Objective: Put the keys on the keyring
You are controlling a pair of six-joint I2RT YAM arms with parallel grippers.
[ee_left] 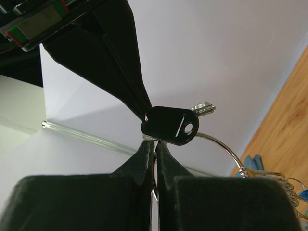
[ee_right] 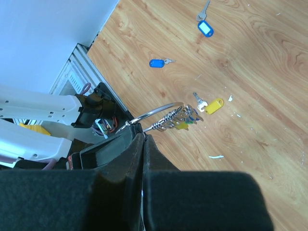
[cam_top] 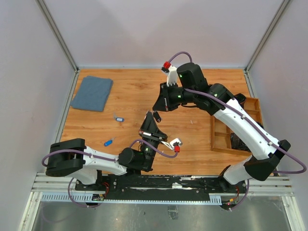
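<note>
From above, the left fingers point(cam_top: 150, 122) and right fingers point(cam_top: 161, 101) meet over the table point(cam_top: 192, 139), with a black-headed key point(cam_top: 157, 116) between their tips. A blue-tagged key point(cam_top: 118, 118) lies apart to the left.

In the left wrist view, the left fingers point(ee_left: 137, 166) are clenched on the wire of the keyring point(ee_left: 219, 143), held in the air. The right fingers point(ee_left: 122, 72) pinch the black-headed key point(ee_left: 169, 126) by the edge of its head, against the ring.

In the right wrist view, the right fingers point(ee_right: 130, 159) are pressed together. Threaded keys point(ee_right: 180, 119) hang bunched on the keyring point(ee_right: 156, 111), and a yellow-tagged key point(ee_right: 211, 105) lies on the table.
</note>
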